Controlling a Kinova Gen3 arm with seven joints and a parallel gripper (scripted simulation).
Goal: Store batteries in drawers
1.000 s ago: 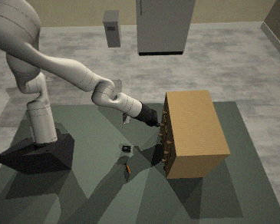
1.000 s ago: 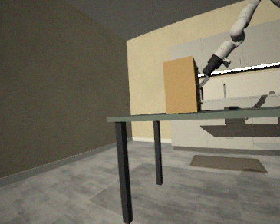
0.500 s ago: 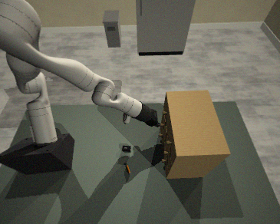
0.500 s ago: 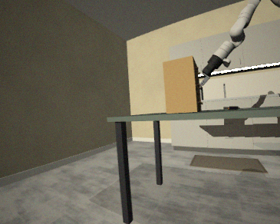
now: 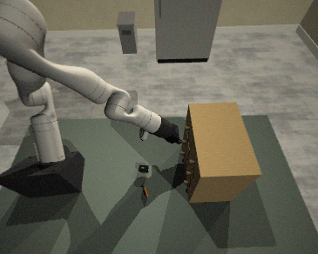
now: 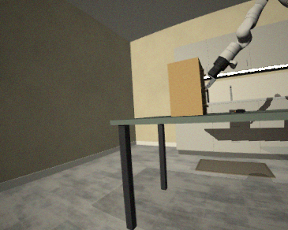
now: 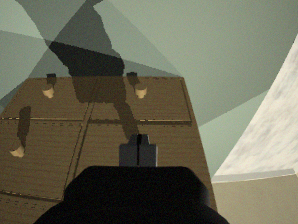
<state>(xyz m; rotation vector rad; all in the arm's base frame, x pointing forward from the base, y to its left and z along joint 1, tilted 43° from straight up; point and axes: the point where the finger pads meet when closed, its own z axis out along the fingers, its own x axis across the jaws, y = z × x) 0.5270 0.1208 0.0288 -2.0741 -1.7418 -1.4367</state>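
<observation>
The small wooden chest (image 5: 222, 139) (image 6: 185, 88) (image 7: 30, 167) stands upright, its drawer fronts facing the arm. No drawer visibly stands out. In the wrist view, the bottom-row left drawer (image 7: 165, 107) shows its knob and looks flush. My gripper (image 5: 181, 142) (image 6: 207, 87) (image 7: 139, 144) is shut and empty, its tips at or very near the front of the left drawer of the middle row. That drawer's knob is hidden behind my gripper in the wrist view. I cannot make out the AA battery or the AAA battery; whether either is inside a drawer is hidden.
A small black object (image 5: 143, 169) lies on the table (image 5: 107, 209) (image 6: 148, 120) between the arm's base and the chest. A thin orange object (image 5: 145, 191) lies near it, with a faint round patch at its end. Several knobs stick out from the chest's front.
</observation>
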